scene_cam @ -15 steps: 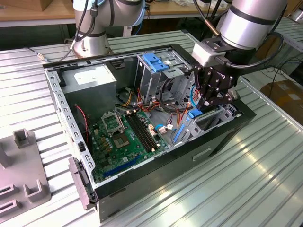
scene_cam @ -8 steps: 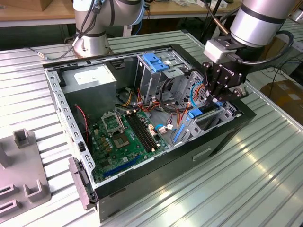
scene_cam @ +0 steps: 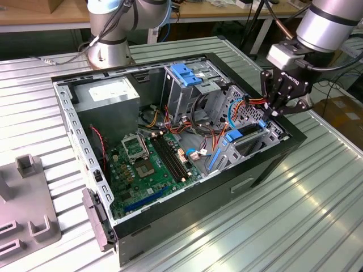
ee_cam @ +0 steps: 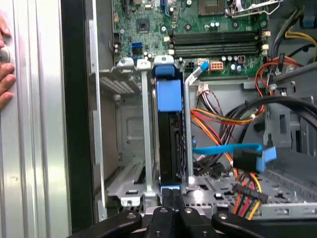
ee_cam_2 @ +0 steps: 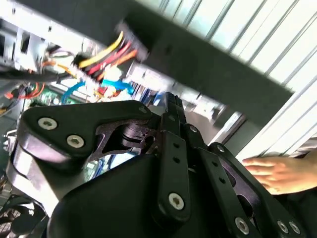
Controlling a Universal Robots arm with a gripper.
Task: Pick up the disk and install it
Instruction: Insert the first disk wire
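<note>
In the exterior view the arm (scene_cam: 332, 22) reaches in from one o'clock. Its black gripper (scene_cam: 273, 113) points down toward seven o'clock, fingers (ee_cam: 167, 198) pressed together.

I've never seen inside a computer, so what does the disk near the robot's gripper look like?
The disk stands on edge in a grey metal bay beside the case's black wall, between thin metal rails. Its visible edge looks dark, with a bright blue plastic carrier at the end away from the gripper, which sits shut at its near end.

High exterior; wrist close-ups above case (scene_cam: 238, 187)
</note>
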